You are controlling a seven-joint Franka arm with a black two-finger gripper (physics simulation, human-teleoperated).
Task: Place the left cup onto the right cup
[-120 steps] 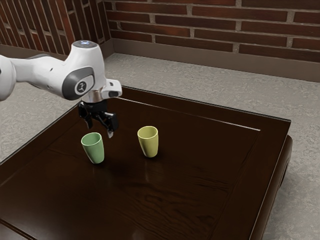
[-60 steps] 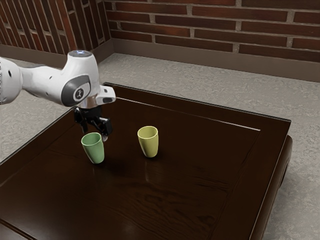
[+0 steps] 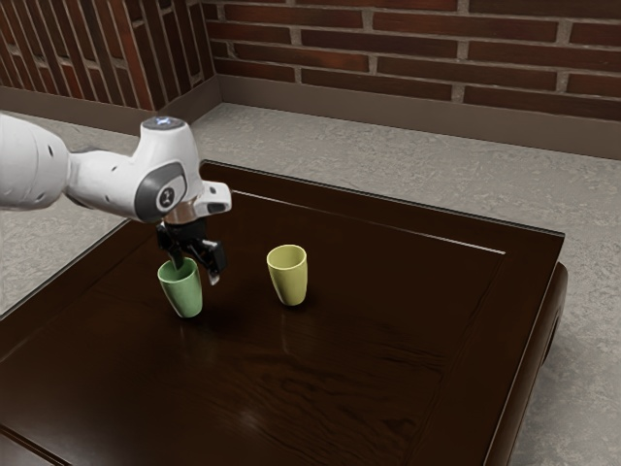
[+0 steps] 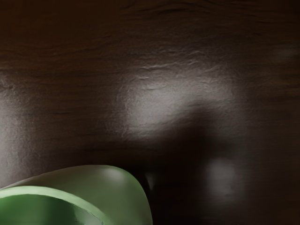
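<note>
**Pincer astride the green cup's rim**

Pincer [image 3: 194, 267] hangs at the mouth of the green cup [image 3: 182, 291], its black fingers [image 3: 213, 260] spread apart. One dips at the cup's opening and the other sits outside the wall that faces the yellow cup [image 3: 287, 275]. The fingers stand too wide to be clamped on the wall between them.

The green cup is a plain, handleless tumbler, pale green, wider at the lip than at the foot, and it stands upright. It is on the dark wooden table [image 3: 388, 320], near the table's edge on the exterior view's left and toward the far corner on that side. The yellow cup has the same shape and stands upright, apart from it toward the table's middle.

The exterior view takes in both cups, the white arm [image 3: 97, 180], the table's raised border, the grey floor [image 3: 408, 146] and the brick wall [image 3: 437, 49]. The wrist view gives a close look at the green cup's lip and outer wall [image 4: 93, 192] just under the hand, over glossy wood [image 4: 164, 93] with a soft glare and a dark shadow.

In the wrist view the cup is cut off at the frame's edge. In the exterior view the fingers hide part of the green cup's rim, and whether they touch it is hard to make out.
</note>
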